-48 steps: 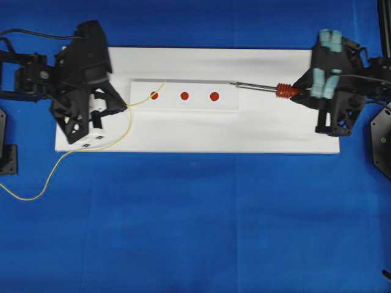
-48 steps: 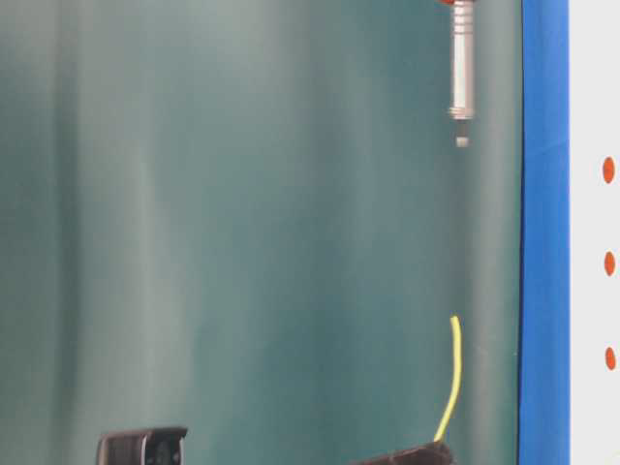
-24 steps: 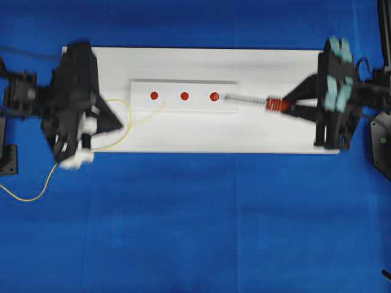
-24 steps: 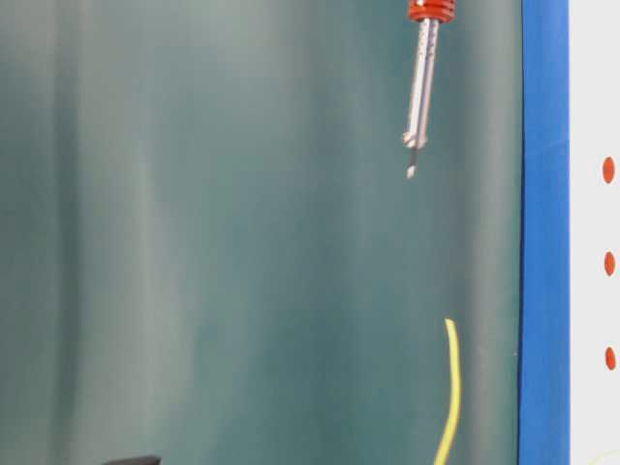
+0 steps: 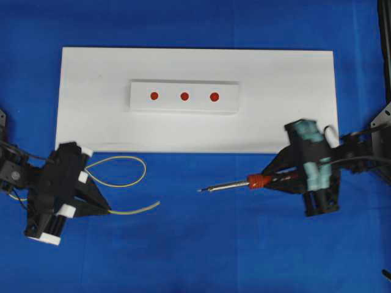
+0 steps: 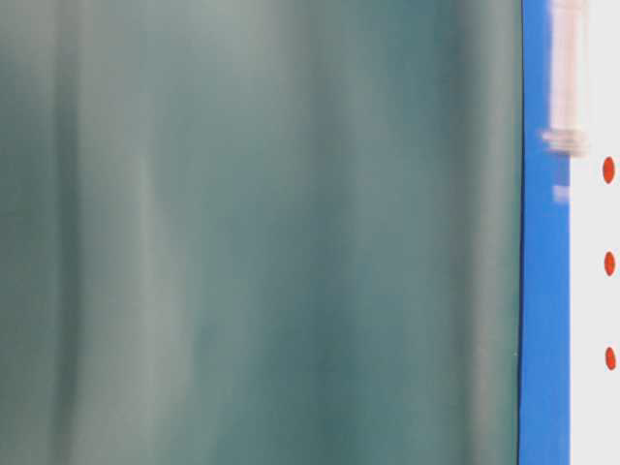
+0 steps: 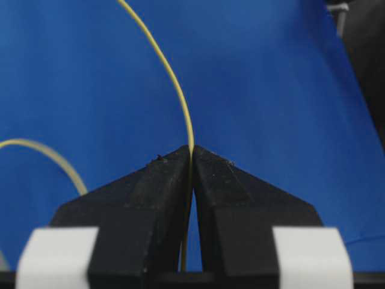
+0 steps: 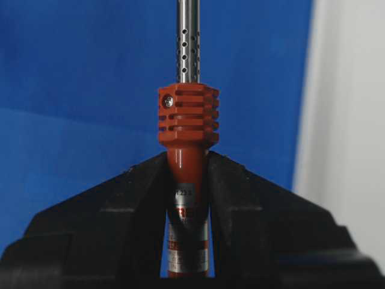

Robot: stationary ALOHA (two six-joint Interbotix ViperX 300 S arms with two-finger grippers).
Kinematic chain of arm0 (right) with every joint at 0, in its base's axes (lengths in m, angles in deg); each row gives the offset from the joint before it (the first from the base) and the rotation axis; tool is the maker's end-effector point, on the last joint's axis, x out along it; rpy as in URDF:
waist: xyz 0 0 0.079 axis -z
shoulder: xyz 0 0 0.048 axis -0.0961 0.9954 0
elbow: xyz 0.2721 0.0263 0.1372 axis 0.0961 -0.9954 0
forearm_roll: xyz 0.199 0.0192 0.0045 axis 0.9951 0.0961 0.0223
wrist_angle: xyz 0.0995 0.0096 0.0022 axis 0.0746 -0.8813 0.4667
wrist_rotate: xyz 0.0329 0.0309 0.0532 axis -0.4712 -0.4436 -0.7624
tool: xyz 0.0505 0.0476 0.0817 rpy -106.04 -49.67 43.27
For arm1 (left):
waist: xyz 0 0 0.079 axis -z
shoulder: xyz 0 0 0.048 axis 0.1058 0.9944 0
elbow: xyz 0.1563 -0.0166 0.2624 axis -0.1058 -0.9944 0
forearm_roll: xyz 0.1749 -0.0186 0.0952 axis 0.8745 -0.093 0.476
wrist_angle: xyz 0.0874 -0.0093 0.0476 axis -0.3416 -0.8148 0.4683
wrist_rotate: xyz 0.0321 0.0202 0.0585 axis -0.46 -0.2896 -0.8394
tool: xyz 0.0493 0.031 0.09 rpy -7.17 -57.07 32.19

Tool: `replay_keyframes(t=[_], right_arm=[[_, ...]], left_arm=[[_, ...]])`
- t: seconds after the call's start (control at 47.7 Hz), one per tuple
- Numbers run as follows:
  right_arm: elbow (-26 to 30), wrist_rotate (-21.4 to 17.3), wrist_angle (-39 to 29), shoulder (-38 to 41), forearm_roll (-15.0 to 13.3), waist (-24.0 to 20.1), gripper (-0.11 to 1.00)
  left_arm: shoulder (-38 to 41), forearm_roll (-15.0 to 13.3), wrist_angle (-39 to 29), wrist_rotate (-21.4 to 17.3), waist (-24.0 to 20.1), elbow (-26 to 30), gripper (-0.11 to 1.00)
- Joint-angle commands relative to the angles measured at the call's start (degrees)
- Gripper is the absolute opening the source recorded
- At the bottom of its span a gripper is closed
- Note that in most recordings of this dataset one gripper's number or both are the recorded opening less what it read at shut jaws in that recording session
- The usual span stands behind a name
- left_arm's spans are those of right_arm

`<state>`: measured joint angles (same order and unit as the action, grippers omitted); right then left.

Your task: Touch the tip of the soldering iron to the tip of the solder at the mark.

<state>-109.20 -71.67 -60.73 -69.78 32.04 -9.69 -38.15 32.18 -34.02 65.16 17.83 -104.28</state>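
Left hand (image 5: 105, 209) clamps solder (image 5: 131, 211), right hand (image 5: 273, 179) clamps iron (image 5: 235, 184), tips facing near the board (image 5: 293, 85), likely staged, marks (image 5: 184, 96) far.

From straight above, we see the white board (image 5: 195, 128) and both arms. Our table-level view faces a blurred teal backdrop, sharing the board's red marks (image 6: 608, 263). Each wrist camera looks close along its fingers (image 7: 162, 198), blue cloth (image 8: 72, 72) beyond their tips.
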Motion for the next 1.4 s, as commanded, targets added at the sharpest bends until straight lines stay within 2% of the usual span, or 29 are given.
replay_keyframes(t=[0.0, 0.126, 0.293, 0.67, 0.754, 0.817, 0.859, 0.901, 0.943, 1.026, 1.11, 1.152, 1.299, 1.382], right_arm=[[1.93, -0.53, 2.81, 4.22, 1.14, -2.11, 0.06], [3.87, -1.85, 6.15, 10.63, 1.76, -4.39, 0.06], [6.06, -3.08, 7.03, 15.56, 1.93, -5.19, 0.06], [6.24, -4.13, 8.88, 20.04, 3.25, -6.15, 0.07], [6.42, -4.39, 8.88, 20.39, 3.60, -6.15, 0.07], [6.50, -4.66, 8.88, 20.39, 3.69, -6.24, 0.08], [6.68, -4.66, 8.70, 20.39, 3.60, -6.24, 0.13], [6.86, -4.66, 8.70, 20.30, 3.69, -6.15, 0.23], [6.94, -4.66, 8.53, 20.21, 3.60, -6.24, 0.34], [7.47, -4.66, 7.73, 19.34, 3.60, -6.24, 0.60], [8.00, -4.13, 5.80, 16.88, 3.34, -6.24, 0.84], [8.35, -4.04, 4.48, 15.38, 2.99, -6.24, 0.90], [9.58, -3.87, -1.32, 7.91, 0.09, -5.63, 0.82], [10.37, -3.87, -5.45, 2.64, -2.99, -4.39, 0.81]], left_arm=[[3.25, -0.09, 4.92, 0.09, 1.58, -0.35, 0.02], [9.14, -0.09, 6.15, 0.09, 1.93, 0.00, 0.02], [14.68, -0.09, 6.15, 0.09, 1.93, 2.02, 0.02], [16.00, -0.09, 5.10, 0.09, 2.64, 2.02, 0.03], [16.00, -0.09, 5.01, 0.09, 2.64, 2.29, 0.11], [16.00, -0.09, 4.92, 0.09, 2.72, 2.46, 0.25], [15.91, -0.09, 4.83, 0.09, 2.81, 2.55, 0.38], [15.73, -0.09, 4.39, 0.00, 2.90, 2.55, 0.51], [15.38, -0.09, 3.69, 0.00, 2.90, 2.64, 0.65], [14.06, -0.09, 1.32, 0.00, 2.90, 3.34, 0.84], [11.95, -0.09, -1.58, -0.09, 2.90, 4.57, 0.84], [10.63, -0.09, -3.25, -0.26, 2.90, 5.27, 0.82], [4.75, 0.00, -10.63, -1.23, 2.37, 7.82, 0.77], [1.14, 0.18, -13.62, -1.49, 0.97, 8.35, 0.76]])
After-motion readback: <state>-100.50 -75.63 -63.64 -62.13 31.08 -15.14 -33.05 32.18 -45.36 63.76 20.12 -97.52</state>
